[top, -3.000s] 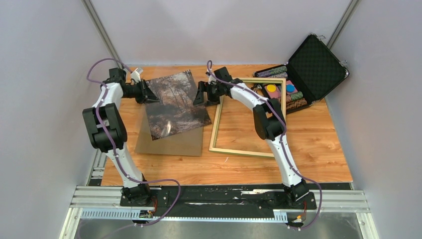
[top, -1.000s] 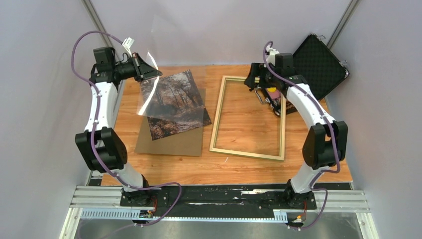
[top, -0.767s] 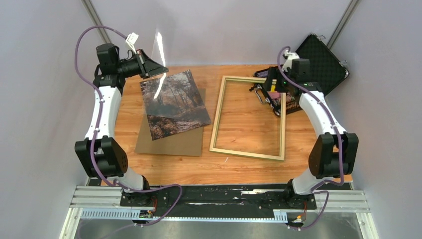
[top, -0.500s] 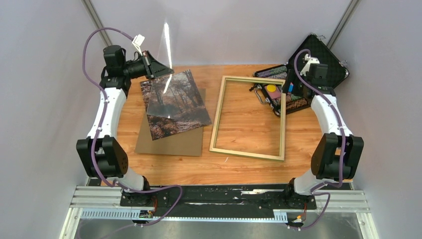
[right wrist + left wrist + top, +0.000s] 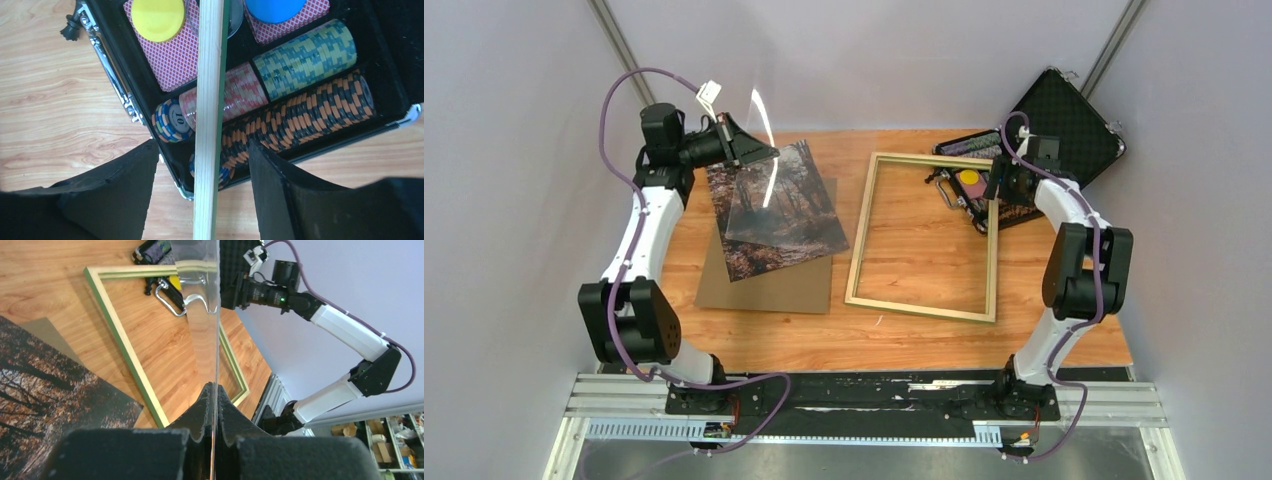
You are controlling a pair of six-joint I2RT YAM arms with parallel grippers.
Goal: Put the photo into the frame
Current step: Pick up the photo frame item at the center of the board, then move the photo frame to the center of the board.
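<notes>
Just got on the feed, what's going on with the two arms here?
The left pincer is shut on the edge of a clear pane, holding it up over the photo, which lies on the brown backing board. The right pincer is open and straddles a rail of the frame where it crosses the open chip case. The photo is not yet in the frame.

obstacle: chip case, under frame rt rail

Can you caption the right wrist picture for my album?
Open right hand straddling the frame rail, above a case of poker chips.
</notes>
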